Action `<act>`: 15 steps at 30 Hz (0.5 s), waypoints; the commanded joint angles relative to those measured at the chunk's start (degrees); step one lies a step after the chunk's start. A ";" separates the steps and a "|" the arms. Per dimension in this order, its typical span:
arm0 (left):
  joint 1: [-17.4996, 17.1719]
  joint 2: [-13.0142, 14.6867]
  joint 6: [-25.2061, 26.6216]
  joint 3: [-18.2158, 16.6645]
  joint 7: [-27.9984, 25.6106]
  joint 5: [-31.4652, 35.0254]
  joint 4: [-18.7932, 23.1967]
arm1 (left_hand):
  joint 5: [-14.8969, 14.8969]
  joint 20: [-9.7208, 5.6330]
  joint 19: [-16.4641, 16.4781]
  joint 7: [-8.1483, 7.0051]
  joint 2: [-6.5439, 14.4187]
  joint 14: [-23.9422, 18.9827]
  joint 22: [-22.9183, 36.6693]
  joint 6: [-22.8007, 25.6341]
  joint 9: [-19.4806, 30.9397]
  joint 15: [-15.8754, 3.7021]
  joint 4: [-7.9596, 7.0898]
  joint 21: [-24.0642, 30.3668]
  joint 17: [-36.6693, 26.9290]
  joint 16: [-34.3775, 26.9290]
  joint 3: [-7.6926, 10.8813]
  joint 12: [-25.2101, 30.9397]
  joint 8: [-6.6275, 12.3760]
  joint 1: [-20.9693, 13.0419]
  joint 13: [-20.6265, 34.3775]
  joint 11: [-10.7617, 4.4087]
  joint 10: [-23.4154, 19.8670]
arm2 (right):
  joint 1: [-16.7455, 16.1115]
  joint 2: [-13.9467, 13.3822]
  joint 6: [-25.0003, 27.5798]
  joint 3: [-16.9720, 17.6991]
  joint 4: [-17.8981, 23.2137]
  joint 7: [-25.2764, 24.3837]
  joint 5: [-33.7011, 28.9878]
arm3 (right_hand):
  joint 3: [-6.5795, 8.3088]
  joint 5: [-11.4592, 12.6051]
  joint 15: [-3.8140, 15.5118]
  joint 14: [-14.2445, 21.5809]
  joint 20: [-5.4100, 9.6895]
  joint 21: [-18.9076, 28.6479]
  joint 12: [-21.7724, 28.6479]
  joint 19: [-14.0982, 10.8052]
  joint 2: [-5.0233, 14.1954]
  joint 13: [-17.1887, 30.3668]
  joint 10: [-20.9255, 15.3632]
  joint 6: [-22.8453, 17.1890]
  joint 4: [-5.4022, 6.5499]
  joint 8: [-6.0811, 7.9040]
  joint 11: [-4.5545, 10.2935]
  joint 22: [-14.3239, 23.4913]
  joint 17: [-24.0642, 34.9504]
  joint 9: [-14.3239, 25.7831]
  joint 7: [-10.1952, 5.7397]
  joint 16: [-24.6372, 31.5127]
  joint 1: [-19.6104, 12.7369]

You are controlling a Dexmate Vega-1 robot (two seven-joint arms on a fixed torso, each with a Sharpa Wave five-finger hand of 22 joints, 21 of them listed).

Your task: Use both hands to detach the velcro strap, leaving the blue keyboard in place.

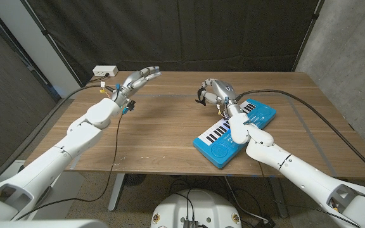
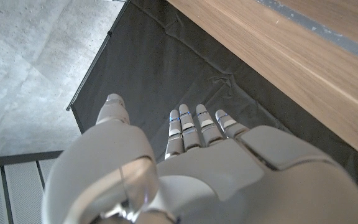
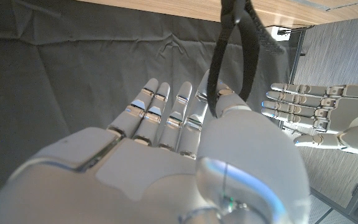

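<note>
No brand or writing can be read on anything here. One blue toy keyboard with white and black keys (image 1: 234, 132) lies slantwise just right of the tabletop's middle, toward the front, on the wooden table (image 1: 163, 139). One black velcro strap (image 3: 232, 50) shows in the right wrist view as a dark loop pinched between the thumb and a finger of the right hand (image 1: 215, 92); in the head view that hand is raised just behind the keyboard's far end, fingers curled downward with dark strap ends hanging under them. The right arm reaches in from the front right corner, its forearm passing over the keyboard.

The left hand (image 1: 138, 80) is lifted above the tabletop near the back left, arm stretched from the front left corner, fingers extended nearly straight and close together, holding nothing. One white power strip (image 1: 104, 71) sits at the back left corner. A black curtain (image 1: 189, 31) hangs behind the table.
</note>
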State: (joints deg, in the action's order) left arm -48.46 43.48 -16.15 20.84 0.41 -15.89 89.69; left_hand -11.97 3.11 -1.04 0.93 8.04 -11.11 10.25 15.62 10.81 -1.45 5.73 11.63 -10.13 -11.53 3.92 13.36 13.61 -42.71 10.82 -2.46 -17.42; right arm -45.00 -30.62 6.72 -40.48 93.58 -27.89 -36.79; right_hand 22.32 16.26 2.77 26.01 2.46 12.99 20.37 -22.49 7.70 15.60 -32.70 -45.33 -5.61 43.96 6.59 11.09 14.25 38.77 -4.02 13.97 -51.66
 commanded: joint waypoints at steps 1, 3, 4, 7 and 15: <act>0.72 1.18 -1.57 1.32 -7.72 14.87 1.84 | 0.49 -0.19 0.43 -1.56 -0.23 -1.44 0.33 2.12 0.20 -0.72 1.82 0.36 -0.08 0.15 1.00 -0.23 0.42 -3.08 0.18 -1.02 -1.57 | -0.37 1.00 2.42 1.46 2.85 0.63 0.01 | 0.25 0.06 5.13 0.38 2.08 0.48 0.33 -0.42 -0.13 0.28 -0.26 -0.15 -0.20 0.08 -0.02 0.14 0.01 -0.40 -0.61 0.06 0.62; 0.67 1.22 -2.44 1.53 -10.10 18.88 2.03 | 0.64 -0.38 0.14 -2.82 -1.10 -1.47 0.31 3.60 0.20 -1.39 2.51 0.21 -0.03 0.33 1.03 -0.39 0.76 -4.17 0.20 -1.37 -1.70 | -0.57 1.54 3.53 2.26 4.15 1.86 1.50 | 0.33 0.05 4.94 0.25 1.98 0.47 0.27 -0.39 -0.22 0.29 -0.18 -0.20 -0.27 0.01 -0.09 0.15 -0.07 -0.60 -0.63 -0.10 0.66; 0.65 1.16 -3.05 1.62 -11.41 20.94 2.00 | 0.67 -0.57 -0.06 -3.02 -1.33 -1.46 0.31 3.83 0.20 -1.57 2.67 0.13 -0.02 0.37 1.03 -0.40 0.80 -4.45 0.20 -1.55 -1.78 | -0.65 1.89 3.79 2.62 4.51 1.91 2.19 | 0.36 0.04 4.91 0.06 1.85 0.44 0.17 -0.32 -0.33 0.29 0.01 -0.19 -0.35 -0.05 -0.15 0.15 -0.14 -0.72 -0.58 -0.25 0.67; 0.02 0.79 -3.87 1.61 -16.24 27.27 2.47 | 0.75 -0.29 -0.60 -3.97 -2.45 -1.11 0.30 4.70 0.20 -1.99 3.25 -0.05 -0.01 0.61 0.91 -0.74 0.87 -5.54 0.23 -1.89 -1.39 | -0.76 2.96 4.76 3.39 5.28 1.25 3.31 | 0.56 0.01 4.47 -0.28 1.52 0.41 -0.28 -0.22 -0.52 0.27 0.91 -0.32 -0.54 -0.13 -0.54 0.16 -0.43 -1.02 -0.40 -0.69 0.81; -1.05 -0.21 -2.96 2.05 -26.75 41.28 3.46 | 0.53 -0.11 -0.48 -7.14 -4.24 -1.17 0.31 8.02 0.25 -3.33 3.89 0.10 0.00 0.67 0.94 -0.83 1.47 -8.44 0.35 -3.06 -1.77 | -0.16 5.97 10.86 4.16 7.66 1.46 5.01 | 0.74 -0.04 3.69 -0.55 1.14 0.33 -0.59 -0.04 -0.89 0.18 1.38 -0.11 -0.80 -0.18 -1.35 0.17 -0.84 -0.98 -0.33 -1.17 1.02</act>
State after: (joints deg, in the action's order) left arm -48.34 44.22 -18.90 22.07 -13.31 6.02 91.70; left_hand -11.29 2.79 -1.59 -5.35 3.92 -12.00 10.25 22.67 10.81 -2.34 9.10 11.63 -10.14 -10.77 4.76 12.63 14.64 -50.12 11.04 -4.76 -18.83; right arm -45.45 -27.81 10.48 -37.79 97.79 -27.29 -34.72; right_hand 22.71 16.25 2.55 25.79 2.46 12.98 20.10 -22.49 7.04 15.59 -31.63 -45.74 -6.01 43.82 5.53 11.08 13.50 37.68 -4.43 13.14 -51.01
